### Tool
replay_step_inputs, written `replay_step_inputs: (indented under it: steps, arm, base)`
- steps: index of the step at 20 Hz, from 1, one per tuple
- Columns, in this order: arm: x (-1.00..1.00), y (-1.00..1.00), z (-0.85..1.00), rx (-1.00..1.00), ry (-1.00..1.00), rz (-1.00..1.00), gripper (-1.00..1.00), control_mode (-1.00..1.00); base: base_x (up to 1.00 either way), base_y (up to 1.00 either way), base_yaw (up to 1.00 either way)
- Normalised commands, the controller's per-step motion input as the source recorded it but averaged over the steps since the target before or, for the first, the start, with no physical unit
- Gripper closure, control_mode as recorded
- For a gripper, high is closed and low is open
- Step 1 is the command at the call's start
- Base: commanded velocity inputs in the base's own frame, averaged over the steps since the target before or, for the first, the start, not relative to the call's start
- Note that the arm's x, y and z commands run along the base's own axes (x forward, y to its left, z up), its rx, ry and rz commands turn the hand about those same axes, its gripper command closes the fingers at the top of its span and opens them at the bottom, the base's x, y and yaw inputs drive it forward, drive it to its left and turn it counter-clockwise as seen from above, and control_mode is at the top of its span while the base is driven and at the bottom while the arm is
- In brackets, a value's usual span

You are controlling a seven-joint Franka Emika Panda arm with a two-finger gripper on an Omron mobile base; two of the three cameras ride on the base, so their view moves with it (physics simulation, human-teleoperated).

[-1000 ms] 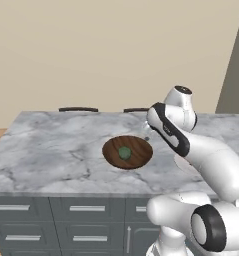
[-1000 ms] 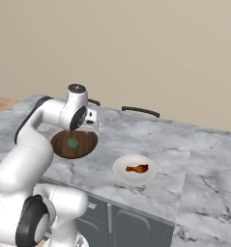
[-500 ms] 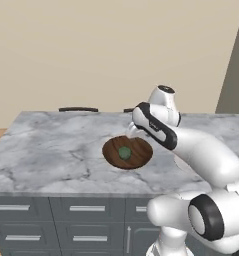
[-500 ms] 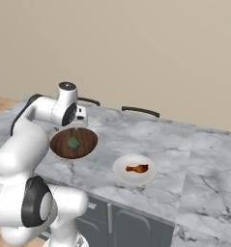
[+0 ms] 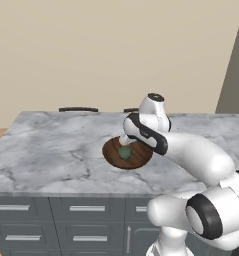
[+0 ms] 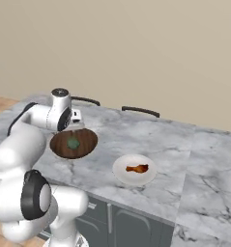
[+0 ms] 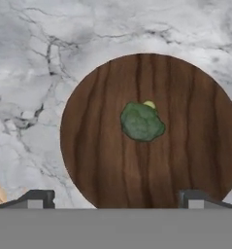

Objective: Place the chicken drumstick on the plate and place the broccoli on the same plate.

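the chicken drumstick point(image 6: 137, 168) lies on the plate point(image 6: 122, 174) near the front edge of the marble counter point(image 6: 184, 159). farther back and well apart from it, the broccoli point(image 7: 142, 121) sits at the middle of the round wooden board point(image 7: 98, 160). the gripper point(image 7: 112, 198) hangs above the board with its jaws spread wide and nothing between them; just the two fingertips point(image 7: 37, 198) show, and in the left base view the forearm hides the board's right edge.
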Motion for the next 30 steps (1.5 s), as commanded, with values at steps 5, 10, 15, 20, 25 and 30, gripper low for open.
replay_step_inputs:
  steps: [5, 10, 15, 20, 25, 30]
  arm:
    - [0.02, 0.0, -0.32, -0.06, -0.16, 0.02, -1.0, -1.0]
    - [0.23, 0.0, -0.16, 0.0, -0.06, 0.04, -1.0, -1.0]
    - [0.35, 0.0, -0.12, 0.0, 0.0, 0.05, -1.0, -1.0]
    - [0.31, 0.0, -0.12, 0.0, 0.04, 0.02, -1.0, -1.0]
    - [0.31, 0.01, -0.21, 0.0, 0.07, 0.0, -1.0, -1.0]
    - [0.18, 0.08, -0.21, 0.0, 0.07, 0.0, -1.0, -1.0]
  base:
    - [0.0, 0.0, 0.0]
    - [0.0, 0.0, 0.0]
    - [0.0, 0.0, 0.0]
    - [0.0, 0.0, 0.0]
    - [0.0, 0.0, 0.0]
    - [0.0, 0.0, 0.0]
